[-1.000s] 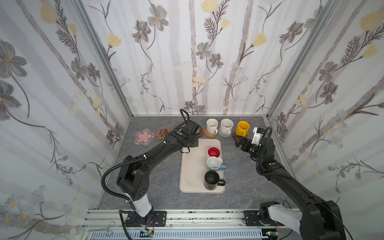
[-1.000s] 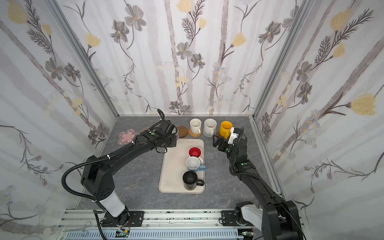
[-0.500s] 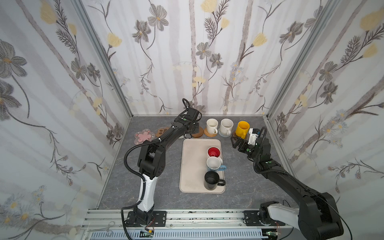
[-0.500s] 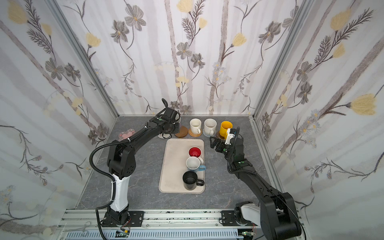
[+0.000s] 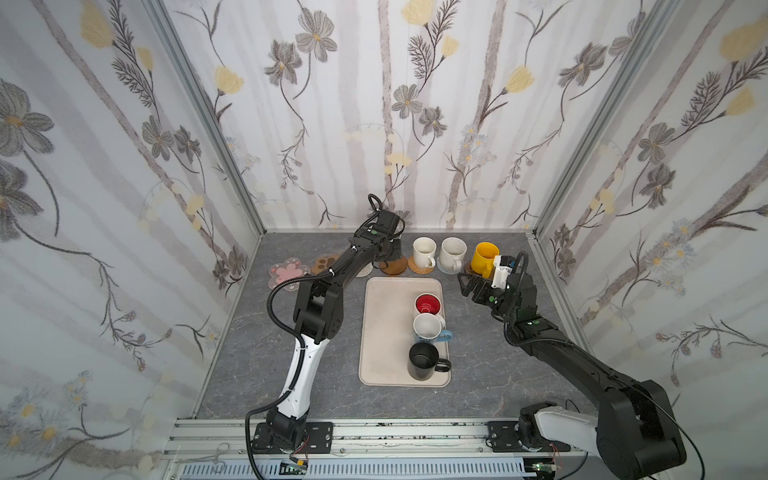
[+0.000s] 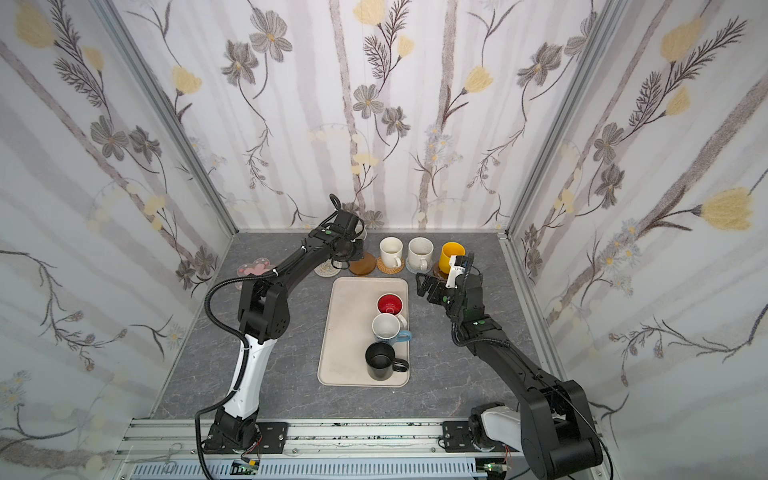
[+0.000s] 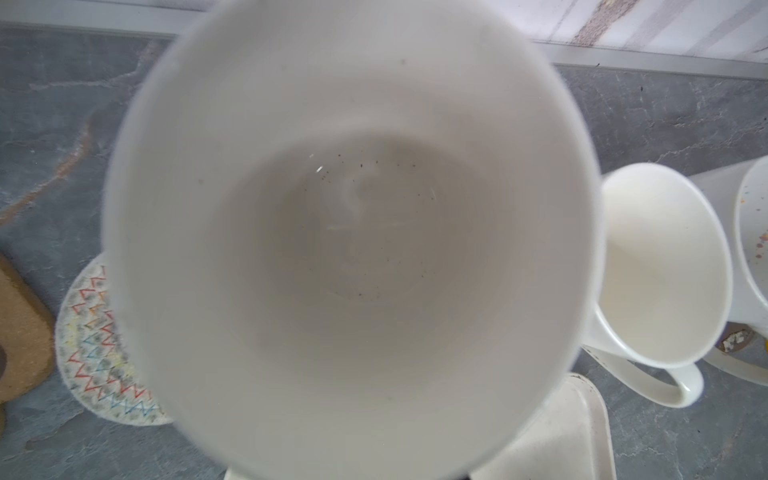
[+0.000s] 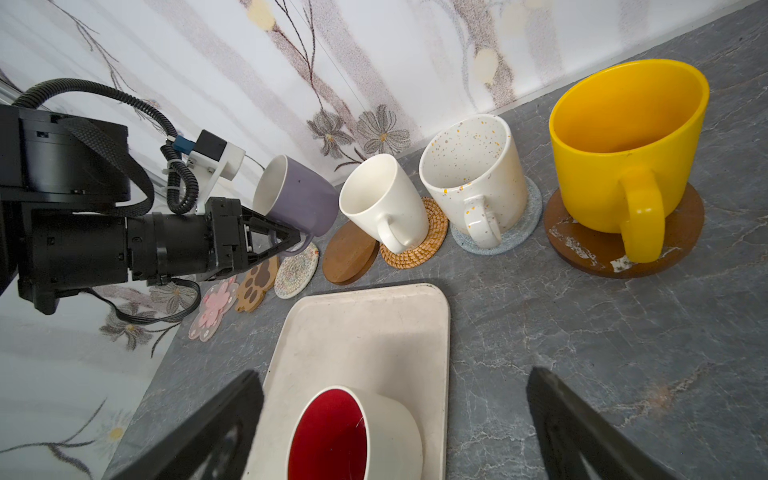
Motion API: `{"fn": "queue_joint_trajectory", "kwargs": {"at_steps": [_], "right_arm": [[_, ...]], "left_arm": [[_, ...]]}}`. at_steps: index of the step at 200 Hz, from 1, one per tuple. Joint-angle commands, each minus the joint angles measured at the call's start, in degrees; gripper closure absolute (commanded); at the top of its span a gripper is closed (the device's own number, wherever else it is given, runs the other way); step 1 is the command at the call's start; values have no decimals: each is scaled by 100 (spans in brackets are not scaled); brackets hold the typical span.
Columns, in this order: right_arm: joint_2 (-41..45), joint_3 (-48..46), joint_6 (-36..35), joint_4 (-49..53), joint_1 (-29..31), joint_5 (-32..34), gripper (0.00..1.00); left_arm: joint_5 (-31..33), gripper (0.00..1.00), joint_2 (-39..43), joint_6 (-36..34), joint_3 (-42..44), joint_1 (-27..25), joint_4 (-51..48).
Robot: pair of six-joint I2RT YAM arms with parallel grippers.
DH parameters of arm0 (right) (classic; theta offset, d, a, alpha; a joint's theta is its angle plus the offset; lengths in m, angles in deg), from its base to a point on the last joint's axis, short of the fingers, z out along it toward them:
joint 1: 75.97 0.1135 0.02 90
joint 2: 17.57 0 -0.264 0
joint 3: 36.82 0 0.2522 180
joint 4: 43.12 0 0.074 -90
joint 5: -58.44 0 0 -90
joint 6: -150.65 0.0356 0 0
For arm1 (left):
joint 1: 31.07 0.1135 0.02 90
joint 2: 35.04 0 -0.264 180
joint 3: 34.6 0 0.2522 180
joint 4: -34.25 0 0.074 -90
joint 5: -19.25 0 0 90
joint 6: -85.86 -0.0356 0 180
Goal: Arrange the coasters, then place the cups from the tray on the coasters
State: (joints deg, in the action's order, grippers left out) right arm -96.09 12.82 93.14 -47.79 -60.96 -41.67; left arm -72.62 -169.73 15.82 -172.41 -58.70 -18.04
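My left gripper (image 8: 291,243) is shut on the handle of the lavender cup (image 8: 297,199), which hangs tilted over the brown wooden coaster (image 5: 394,266) and the crocheted coaster (image 5: 365,271). The cup's pale inside (image 7: 353,228) fills the left wrist view. The cream (image 5: 424,251), speckled (image 5: 453,251) and yellow (image 5: 485,257) cups stand on coasters along the back. The beige tray (image 5: 386,332) holds the red-inside (image 5: 428,304), light blue (image 5: 428,326) and black (image 5: 424,360) cups. My right gripper (image 5: 467,284) is open beside the tray's far right corner, with the red-inside cup (image 8: 353,432) just below it.
The pink flower coaster (image 5: 286,272) and the brown paw coaster (image 5: 322,262) lie bare at the left of the row. Patterned walls close in the grey table on three sides. The left arm (image 5: 345,270) stretches over the table left of the tray.
The left arm has carried the lavender cup from the tray's far left corner back to the coaster row. The right gripper has drifted slightly toward the tray, still open.
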Motion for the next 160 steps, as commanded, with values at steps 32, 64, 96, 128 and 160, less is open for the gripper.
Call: {"fn": "queue_joint_trajectory", "kwargs": {"at_steps": [32, 64, 96, 128, 160], "right_arm": [[-145, 98, -37, -189, 29, 69, 0], [-189, 100, -33, -195, 36, 82, 0], [-259, 126, -37, -201, 55, 70, 0], [-291, 143, -67, -180, 62, 70, 0], [-295, 156, -94, -160, 72, 105, 0]], "left_arm": [[-442, 100, -162, 156, -58, 18, -30], [-560, 100, -198, 169, -49, 13, -49], [-613, 100, -250, 183, -38, 13, -67], [-600, 100, -224, 172, 121, -5, -85], [-576, 100, -180, 174, 258, -11, -107]]}}
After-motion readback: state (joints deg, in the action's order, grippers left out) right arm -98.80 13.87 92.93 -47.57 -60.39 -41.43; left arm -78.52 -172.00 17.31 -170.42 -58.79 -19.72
